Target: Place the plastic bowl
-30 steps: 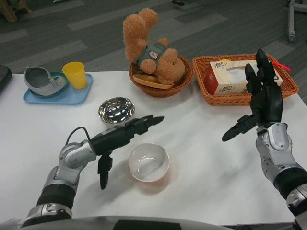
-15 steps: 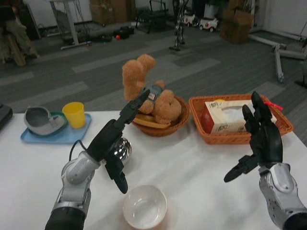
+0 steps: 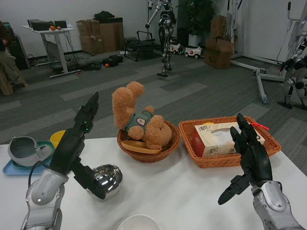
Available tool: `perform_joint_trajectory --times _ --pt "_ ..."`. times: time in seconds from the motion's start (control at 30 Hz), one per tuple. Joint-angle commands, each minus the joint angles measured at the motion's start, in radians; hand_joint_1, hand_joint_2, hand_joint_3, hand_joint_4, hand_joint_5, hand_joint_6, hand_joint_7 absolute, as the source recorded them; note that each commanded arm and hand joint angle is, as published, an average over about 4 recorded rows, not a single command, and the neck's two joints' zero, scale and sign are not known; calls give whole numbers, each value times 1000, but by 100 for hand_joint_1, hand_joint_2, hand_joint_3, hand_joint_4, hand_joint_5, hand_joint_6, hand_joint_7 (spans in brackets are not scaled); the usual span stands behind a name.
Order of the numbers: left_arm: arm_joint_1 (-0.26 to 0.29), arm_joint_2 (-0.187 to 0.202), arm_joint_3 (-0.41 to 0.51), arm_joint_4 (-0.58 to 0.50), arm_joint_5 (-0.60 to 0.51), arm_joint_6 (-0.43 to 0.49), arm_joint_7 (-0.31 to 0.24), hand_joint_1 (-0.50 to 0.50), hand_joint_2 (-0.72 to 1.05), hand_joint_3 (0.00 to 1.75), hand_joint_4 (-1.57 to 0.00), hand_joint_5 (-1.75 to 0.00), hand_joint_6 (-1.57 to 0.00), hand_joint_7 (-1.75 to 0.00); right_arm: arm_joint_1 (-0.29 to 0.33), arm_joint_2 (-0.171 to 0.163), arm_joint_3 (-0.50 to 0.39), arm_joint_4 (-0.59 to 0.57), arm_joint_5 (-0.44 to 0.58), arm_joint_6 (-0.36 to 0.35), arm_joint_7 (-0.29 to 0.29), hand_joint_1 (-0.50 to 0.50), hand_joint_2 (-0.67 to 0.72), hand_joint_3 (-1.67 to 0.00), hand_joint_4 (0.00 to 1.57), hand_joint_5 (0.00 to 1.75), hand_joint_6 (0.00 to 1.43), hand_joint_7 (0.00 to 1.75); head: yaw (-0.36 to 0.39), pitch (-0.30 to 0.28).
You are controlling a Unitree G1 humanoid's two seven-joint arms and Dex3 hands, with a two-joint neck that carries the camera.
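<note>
Plastic bowl (image 3: 139, 223) sits released on the counter (image 3: 192, 191); left hand (image 3: 74, 143) and right hand (image 3: 249, 160) have lifted clear, fingers spread, empty — placed.

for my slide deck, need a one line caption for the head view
Both hands, left hand and right hand, raised open above the table; white plastic bowl sits at the near edge.

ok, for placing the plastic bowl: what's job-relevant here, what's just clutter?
Job:
white plastic bowl, at the table's near edge
left hand, raised, empty
right hand, raised, empty

Clutter:
steel bowl
teddy bear in round basket
tissue box
blue tray
</note>
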Motion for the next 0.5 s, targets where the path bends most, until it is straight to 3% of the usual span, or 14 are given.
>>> perform_joint_trajectory --times 0.03,0.13,0.27,0.5 --pt "-26 30 26 7 -4 10 22 -48 -37 0 0 0 0 -7 -20 9 -2 8 1 9 2 -46 72 0 0 0 0 0 4 -3" --pt "-39 56 38 7 -7 17 57 -48 -37 0 0 0 0 -7 -25 7 0 8 0 10 2 -46 72 0 0 0 0 0 9 -7" --pt "-37 77 36 7 7 20 63 -48 -37 0 0 0 0 -7 -27 8 2 8 0 10 2 -46 72 0 0 0 0 0 4 -13" --pt "-19 70 33 6 4 20 65 -48 -37 0 0 0 0 -7 -32 4 5 6 0 10 2 -46 72 0 0 0 0 0 11 -23"
